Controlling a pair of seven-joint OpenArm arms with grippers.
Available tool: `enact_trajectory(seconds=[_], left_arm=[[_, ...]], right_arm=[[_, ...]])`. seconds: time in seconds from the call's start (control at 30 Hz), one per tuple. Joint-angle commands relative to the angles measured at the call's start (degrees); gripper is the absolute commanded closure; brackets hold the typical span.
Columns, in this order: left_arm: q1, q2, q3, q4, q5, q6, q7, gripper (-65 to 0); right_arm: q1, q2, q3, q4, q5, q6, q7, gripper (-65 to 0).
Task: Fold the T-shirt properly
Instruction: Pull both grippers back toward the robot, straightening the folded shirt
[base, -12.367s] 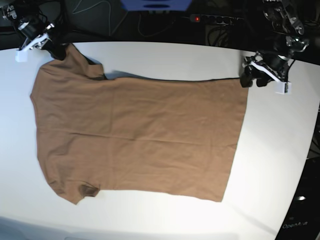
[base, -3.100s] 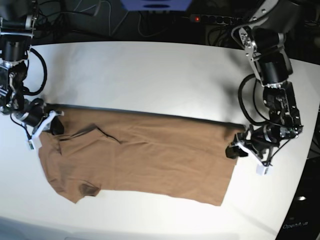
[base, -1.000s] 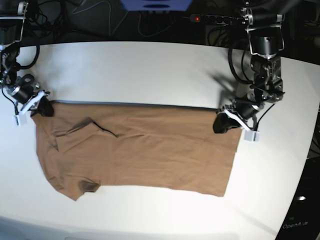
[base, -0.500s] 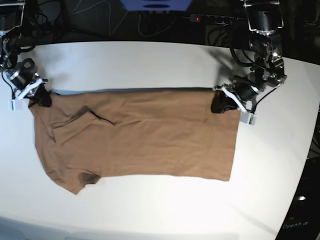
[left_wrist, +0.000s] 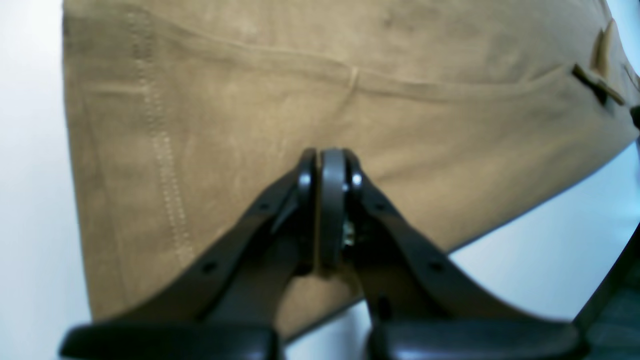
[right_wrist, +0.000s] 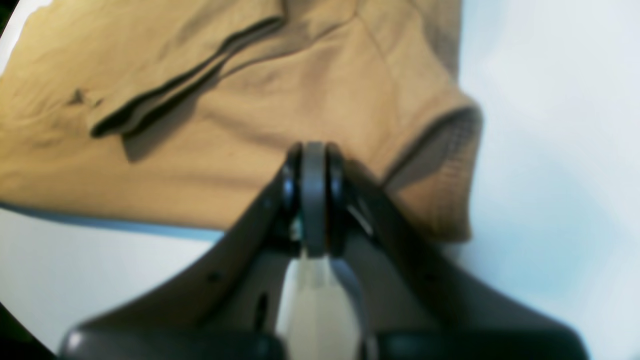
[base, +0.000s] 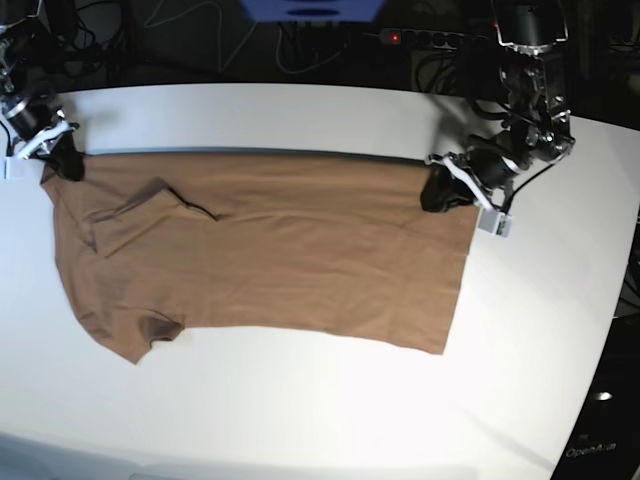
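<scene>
Tan T-shirt (base: 260, 260) flat on white desk (base: 300, 120), folded lengthwise; left tool (base: 437, 192) pinches its hem corner, right tool (base: 62, 163) the shoulder corner, stretching the fold edge taut between them.

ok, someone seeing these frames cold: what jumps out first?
The tan-brown T-shirt dominates, spread lengthwise across the white table with one sleeve folded in over its chest. Next, the two grippers at its far edge: the left gripper is shut on the hem corner at the base view's right, and the right gripper is shut on the shoulder by the collar at its left. Behind the table lies a dark tangle of cables.
</scene>
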Motion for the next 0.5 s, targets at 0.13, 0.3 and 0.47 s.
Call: enact_trajectory(seconds=[0.13,0.3,0.47], left_arm=[[4.21,-0.51,0.39,-1.19,8.24,2.83,8.94,-2.6],[5.62,-0.33,0.39,-1.1,8.24,2.83,8.94,-2.5],[7.03,-0.25,0.39,-1.1,8.16,2.83,8.94,-2.5]], right_arm=[[-3.28,0.37,1.61,-0.38,-4.74,-3.57,-5.81,-0.6],[-7.94,-0.95,3.54,4.64,-4.74,-3.57,-5.81,-0.6],[-11.63,-2.89,4.42,9.3,-4.92,-3.57,-5.81,-0.6]])
